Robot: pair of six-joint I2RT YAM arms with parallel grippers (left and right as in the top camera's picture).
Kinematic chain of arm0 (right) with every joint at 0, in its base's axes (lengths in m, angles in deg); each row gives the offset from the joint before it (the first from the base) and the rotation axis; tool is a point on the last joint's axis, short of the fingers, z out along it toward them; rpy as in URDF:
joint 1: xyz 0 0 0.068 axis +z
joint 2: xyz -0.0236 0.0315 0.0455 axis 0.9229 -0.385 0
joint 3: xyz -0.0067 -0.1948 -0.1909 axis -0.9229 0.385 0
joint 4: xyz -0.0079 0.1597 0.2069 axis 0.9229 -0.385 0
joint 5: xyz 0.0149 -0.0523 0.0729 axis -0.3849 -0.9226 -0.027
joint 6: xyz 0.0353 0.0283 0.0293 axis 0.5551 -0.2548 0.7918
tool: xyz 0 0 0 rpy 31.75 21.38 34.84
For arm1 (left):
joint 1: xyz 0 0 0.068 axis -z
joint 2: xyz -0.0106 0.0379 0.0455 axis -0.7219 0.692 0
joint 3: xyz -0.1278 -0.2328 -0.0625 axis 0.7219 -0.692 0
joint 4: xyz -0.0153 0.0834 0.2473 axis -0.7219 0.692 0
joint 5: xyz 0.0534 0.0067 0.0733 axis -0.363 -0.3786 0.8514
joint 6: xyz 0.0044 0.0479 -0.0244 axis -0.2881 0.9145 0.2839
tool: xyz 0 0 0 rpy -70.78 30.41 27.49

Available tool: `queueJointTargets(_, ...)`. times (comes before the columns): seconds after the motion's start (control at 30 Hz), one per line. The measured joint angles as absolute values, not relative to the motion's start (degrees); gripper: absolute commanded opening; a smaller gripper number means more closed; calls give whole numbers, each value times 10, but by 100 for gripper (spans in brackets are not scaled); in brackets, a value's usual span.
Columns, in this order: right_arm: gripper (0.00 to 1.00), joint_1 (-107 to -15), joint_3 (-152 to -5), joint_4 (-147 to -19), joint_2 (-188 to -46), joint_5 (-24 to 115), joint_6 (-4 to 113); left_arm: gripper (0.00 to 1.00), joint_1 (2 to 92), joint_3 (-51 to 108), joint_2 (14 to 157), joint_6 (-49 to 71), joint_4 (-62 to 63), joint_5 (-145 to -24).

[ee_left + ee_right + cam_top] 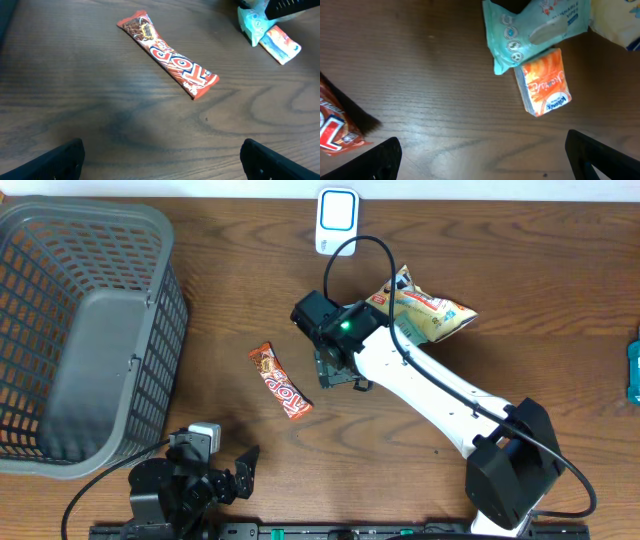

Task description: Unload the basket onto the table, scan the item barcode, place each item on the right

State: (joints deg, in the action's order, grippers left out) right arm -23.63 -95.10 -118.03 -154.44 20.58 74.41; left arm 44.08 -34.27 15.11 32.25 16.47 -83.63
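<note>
A red chocolate bar (281, 381) (167, 55) lies flat on the wooden table near its middle. In the right wrist view, a teal wipes pack (535, 27) and a small orange carton (543, 82) lie side by side, with the edge of a yellow snack bag (620, 20) (425, 310) behind them. A white scanner (338, 220) stands at the table's far edge. My right gripper (335, 365) (482, 160) hovers open between the bar and the carton, holding nothing. My left gripper (238, 472) (162, 162) is open and empty near the front edge, facing the bar.
A large grey mesh basket (150, 310) fills the left side of the table. A teal object (634, 370) pokes in at the right edge. My right arm (440, 400) runs diagonally from the front right towards the middle, covering the wipes and carton from above.
</note>
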Motion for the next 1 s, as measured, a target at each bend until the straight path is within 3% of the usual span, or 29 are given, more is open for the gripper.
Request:
queueJointTargets(0.53,98,-236,-942,-1130,-1544,120,743,99,441,-343,151,322,165,-823)
queueJointTargets(0.8,92,-242,-895,-1097,-1544,106,729,99,441,-343,151,322,165,-823)
queueJointTargets(0.87,84,-243,-874,-1090,-1544,104,722,99,441,-343,151,322,165,-823)
queueJointTargets(1.0,81,-243,-826,-1089,-1544,88,701,99,441,-343,151,322,165,-823)
